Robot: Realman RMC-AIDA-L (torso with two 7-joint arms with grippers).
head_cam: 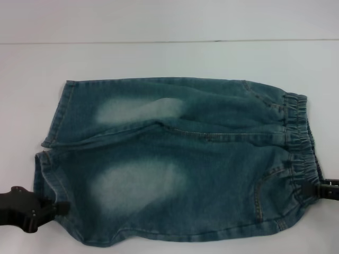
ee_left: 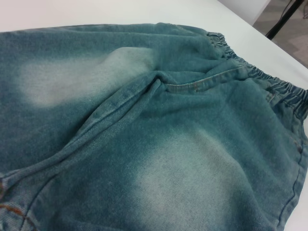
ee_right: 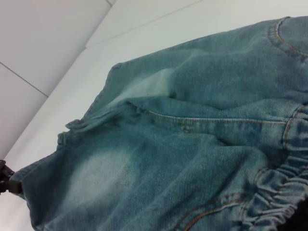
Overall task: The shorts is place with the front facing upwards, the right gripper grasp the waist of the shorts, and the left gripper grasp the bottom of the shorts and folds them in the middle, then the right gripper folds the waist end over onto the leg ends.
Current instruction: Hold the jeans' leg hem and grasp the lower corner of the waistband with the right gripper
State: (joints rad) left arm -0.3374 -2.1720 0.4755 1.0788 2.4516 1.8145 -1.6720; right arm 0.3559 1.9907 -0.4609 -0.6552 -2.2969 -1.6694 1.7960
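The shorts (head_cam: 180, 159) lie spread flat, front up, on the white table (head_cam: 159, 58), waist (head_cam: 302, 143) to the right and leg ends (head_cam: 50, 159) to the left, with the left end effector (head_cam: 62, 207) gripping the near leg hem and the right end effector (head_cam: 320, 190) at the waistband, though I cannot tell the right one's grip.

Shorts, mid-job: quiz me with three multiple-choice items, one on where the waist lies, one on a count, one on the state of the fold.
1. The waist of the shorts lies toward:
A the robot's right
B the robot's left
C the far edge

2. Pale faded patches showing on the denim:
A one
B two
C four

3. The shorts are:
A folded in half
B rolled up
C spread flat, unfolded

Answers:
1 A, the gathered band sits beside the right gripper.
2 B, one per leg.
3 C, both legs lie open, with the left gripper at the near leg end.
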